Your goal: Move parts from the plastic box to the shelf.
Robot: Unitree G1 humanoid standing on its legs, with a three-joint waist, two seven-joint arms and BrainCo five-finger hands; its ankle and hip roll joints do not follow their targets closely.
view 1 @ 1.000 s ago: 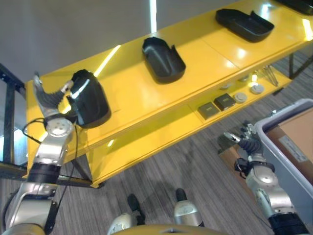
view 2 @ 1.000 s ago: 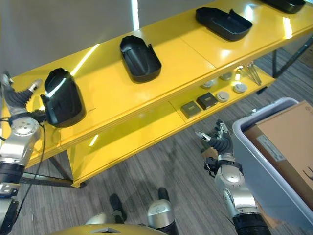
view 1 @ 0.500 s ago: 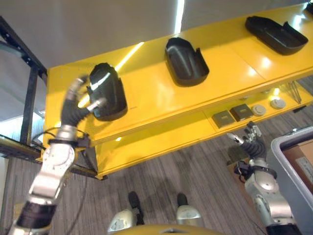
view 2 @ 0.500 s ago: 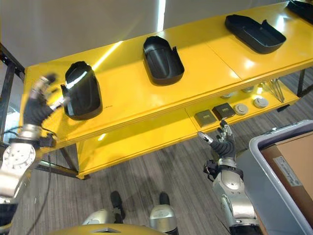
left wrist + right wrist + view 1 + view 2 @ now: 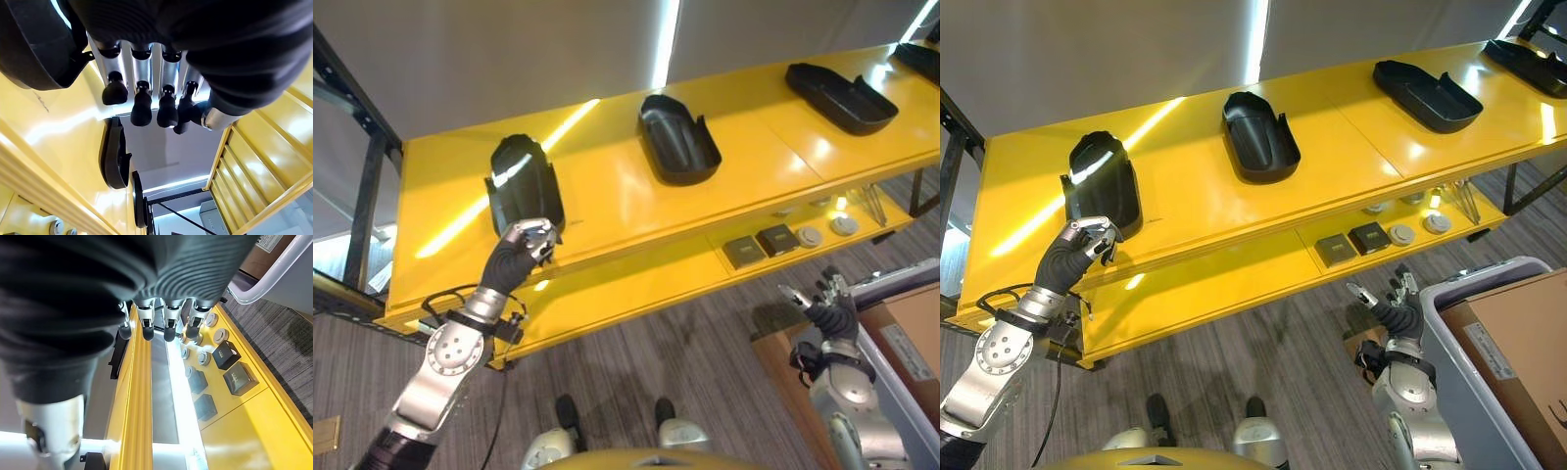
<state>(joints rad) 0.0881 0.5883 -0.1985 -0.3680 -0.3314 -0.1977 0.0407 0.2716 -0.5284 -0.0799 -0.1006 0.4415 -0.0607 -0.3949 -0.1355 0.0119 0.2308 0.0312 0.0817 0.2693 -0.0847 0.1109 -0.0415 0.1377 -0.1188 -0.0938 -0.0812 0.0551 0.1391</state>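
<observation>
Four black moulded parts lie on the top of the yellow shelf (image 5: 607, 191): one at the left (image 5: 522, 186), one in the middle (image 5: 677, 137), two at the right (image 5: 837, 83). My left hand (image 5: 524, 245) hangs just in front of the left part, off it, with its fingers (image 5: 142, 105) curled and holding nothing; that part (image 5: 34, 49) shows close past them. My right hand (image 5: 827, 311) is low at the right, fingers (image 5: 146, 323) spread, holding nothing, beside the rim of the grey plastic box (image 5: 1469, 294).
A brown cardboard box (image 5: 1518, 338) sits inside the plastic box. On the lower shelf lie small dark square blocks (image 5: 744, 252) and grey discs (image 5: 810, 235). A black metal frame (image 5: 362, 206) stands left of the shelf. Grey carpet lies in front.
My left hand has come off the left black part, dropped back to the shelf's front edge and curled its fingers. The camera has shifted. The right hand has hardly moved.
</observation>
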